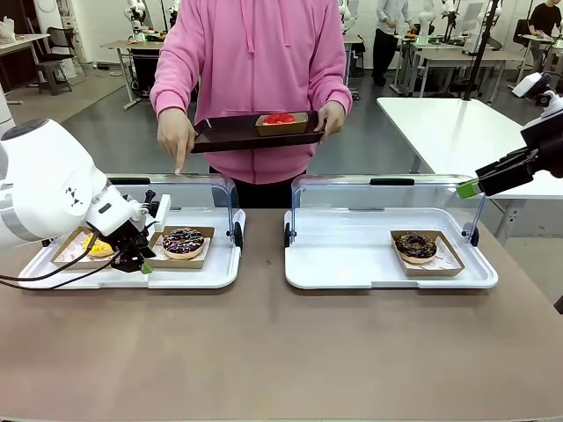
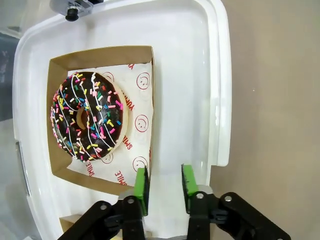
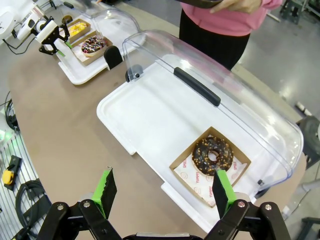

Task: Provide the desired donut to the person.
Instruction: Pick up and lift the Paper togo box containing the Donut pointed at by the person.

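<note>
Currently: left gripper (image 2: 165,172) half-parted, empty, at carton (image 2: 100,54) wall of sprinkled donut (image 2: 89,116) (right gripper (image 3: 165,175) gapes wide). Hazard: pads (image 2: 189,180) miss wall, shove carton.

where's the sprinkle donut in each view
Front view: sprinkle donut in the left white tray, just right of the left gripper.
Left wrist view: left of centre, in its cardboard box.
Right wrist view: small, top left.
Shared landmark: the left gripper, close beside that box.
</note>
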`<state>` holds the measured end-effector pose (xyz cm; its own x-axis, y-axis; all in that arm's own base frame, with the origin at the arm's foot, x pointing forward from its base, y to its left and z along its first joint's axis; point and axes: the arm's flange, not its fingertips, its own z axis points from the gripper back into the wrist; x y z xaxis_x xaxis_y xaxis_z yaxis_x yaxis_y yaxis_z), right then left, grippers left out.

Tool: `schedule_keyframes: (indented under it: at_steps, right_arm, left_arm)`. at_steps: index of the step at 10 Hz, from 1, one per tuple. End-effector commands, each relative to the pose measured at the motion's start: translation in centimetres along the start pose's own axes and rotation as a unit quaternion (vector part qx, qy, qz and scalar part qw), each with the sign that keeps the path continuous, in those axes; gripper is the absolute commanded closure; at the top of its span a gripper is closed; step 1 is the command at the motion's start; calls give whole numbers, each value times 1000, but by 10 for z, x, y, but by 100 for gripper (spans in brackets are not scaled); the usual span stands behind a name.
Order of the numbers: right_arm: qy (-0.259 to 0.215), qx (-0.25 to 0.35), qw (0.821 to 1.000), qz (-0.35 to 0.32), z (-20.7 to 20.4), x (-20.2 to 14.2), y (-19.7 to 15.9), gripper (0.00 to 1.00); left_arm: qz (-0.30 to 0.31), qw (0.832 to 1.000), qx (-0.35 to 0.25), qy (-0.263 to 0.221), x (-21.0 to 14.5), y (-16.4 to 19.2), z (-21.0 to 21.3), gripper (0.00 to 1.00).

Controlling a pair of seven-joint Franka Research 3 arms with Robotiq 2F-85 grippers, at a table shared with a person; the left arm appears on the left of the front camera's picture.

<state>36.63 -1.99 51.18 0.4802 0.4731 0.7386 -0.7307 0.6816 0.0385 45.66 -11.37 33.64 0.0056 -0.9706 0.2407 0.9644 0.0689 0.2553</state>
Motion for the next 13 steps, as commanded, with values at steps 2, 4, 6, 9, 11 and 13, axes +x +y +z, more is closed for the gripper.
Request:
schedule_keyframes:
  at_steps: [2, 4, 6, 9, 11, 13]
  right_arm:
    - [6, -7, 1000, -6, -1, 0, 2, 0]
    - [6, -7, 1000, -6, -1, 0, 2, 0]
    - [6, -7, 1000, -6, -1, 0, 2, 0]
    - [6, -7, 1000, -6, -1, 0, 2, 0]
    - [6, -7, 1000, -6, -1, 0, 2, 0]
    - [6, -7, 1000, -6, -1, 0, 2, 0]
  left_arm:
    - [-9, 1000, 5, 6, -4, 5, -12, 100]
    - [-11, 1000, 2, 5, -5, 4, -12, 100]
    - [-16, 1000, 14, -1, -2, 0, -8, 100]
    - [-20, 1000, 20, -12, 1, -9, 8, 100]
    - [-23, 999, 31, -18, 2, -15, 22, 100]
    - [-33, 999, 33, -21, 6, -33, 40, 100]
